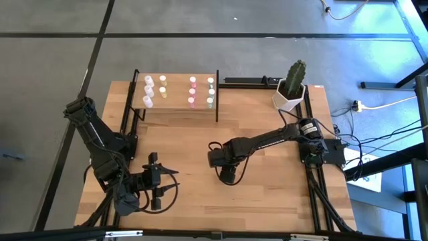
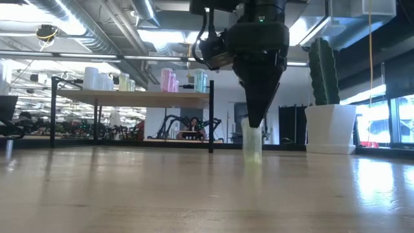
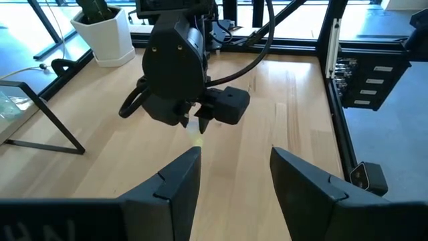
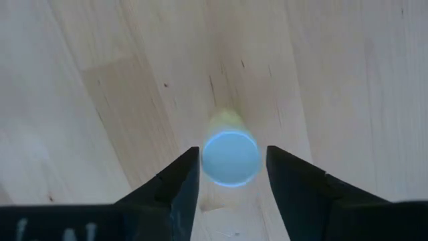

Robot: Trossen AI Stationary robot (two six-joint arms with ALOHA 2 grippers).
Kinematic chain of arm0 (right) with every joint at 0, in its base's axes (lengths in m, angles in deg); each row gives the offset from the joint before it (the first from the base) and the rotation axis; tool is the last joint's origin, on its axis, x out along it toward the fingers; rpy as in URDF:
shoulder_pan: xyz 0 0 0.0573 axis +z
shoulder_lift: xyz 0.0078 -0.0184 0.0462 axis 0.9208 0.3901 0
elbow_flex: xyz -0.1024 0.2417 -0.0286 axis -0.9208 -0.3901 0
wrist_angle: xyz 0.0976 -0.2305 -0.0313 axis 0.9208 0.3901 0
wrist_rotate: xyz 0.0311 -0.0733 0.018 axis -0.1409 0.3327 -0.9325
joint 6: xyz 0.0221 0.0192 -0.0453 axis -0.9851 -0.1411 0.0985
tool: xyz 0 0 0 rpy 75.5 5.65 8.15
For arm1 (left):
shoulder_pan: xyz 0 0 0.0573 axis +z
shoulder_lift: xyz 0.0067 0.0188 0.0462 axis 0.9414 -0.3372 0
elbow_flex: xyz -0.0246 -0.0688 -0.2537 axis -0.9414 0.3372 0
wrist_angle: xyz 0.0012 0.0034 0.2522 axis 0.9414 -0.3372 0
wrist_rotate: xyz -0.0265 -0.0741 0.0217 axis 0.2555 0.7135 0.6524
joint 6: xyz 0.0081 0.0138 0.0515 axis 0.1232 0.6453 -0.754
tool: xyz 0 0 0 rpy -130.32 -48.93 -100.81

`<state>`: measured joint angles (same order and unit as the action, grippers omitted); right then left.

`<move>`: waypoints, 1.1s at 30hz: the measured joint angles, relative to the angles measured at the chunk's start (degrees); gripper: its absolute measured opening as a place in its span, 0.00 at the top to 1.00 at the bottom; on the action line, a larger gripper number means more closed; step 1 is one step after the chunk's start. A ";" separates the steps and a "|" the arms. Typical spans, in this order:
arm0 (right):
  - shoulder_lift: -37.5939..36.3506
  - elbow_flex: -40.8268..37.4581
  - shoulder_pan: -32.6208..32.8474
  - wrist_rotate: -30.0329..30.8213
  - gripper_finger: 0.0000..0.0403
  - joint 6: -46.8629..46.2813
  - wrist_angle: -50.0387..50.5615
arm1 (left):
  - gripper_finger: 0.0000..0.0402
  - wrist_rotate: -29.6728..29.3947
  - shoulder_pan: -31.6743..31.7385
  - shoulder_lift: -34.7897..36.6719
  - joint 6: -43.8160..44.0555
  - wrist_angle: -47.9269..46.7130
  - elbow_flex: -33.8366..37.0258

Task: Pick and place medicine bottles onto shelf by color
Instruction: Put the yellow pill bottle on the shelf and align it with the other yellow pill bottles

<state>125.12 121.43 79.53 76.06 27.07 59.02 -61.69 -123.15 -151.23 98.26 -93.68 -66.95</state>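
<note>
One pale yellow-green medicine bottle [image 2: 252, 144] stands upright on its base on the tabletop, near the middle. My right gripper [image 4: 233, 152] points straight down over it, open, one finger on each side of the bottle's cap [image 4: 231, 158] with slim gaps. In the high view my right gripper [image 1: 229, 175] hides the bottle. The shelf [image 1: 177, 107] at the far left holds several white, yellow, pink and green bottles [image 1: 192, 90]. My left gripper [image 3: 234, 157] waits open at the near left with nothing between its fingers.
A white pot with a green cactus [image 1: 291, 94] stands at the far right corner. The shelf's black posts [image 1: 217, 97] rise at its corners. Bare wood [image 1: 194, 144] lies between the shelf and both grippers.
</note>
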 joint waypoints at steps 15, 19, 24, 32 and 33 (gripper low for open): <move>-1.74 2.84 0.00 0.22 0.52 0.24 2.36 | 0.57 0.02 0.00 0.00 0.00 -0.05 0.00; -1.83 6.78 0.03 0.21 0.52 0.21 6.87 | 0.57 0.02 0.00 0.00 -0.02 -0.11 0.00; -1.87 12.62 0.91 1.23 0.52 0.13 10.51 | 0.57 0.10 0.44 0.00 0.00 -0.17 0.00; -1.88 26.90 5.78 11.75 0.52 -0.27 19.57 | 0.57 6.89 5.23 0.00 -0.16 -0.15 0.00; -1.88 28.76 6.41 12.66 0.52 -0.26 20.30 | 0.57 7.53 6.25 0.00 -0.31 -0.15 0.00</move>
<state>123.24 150.18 85.95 88.72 26.81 79.32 -54.15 -116.91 -151.23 97.95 -93.84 -66.95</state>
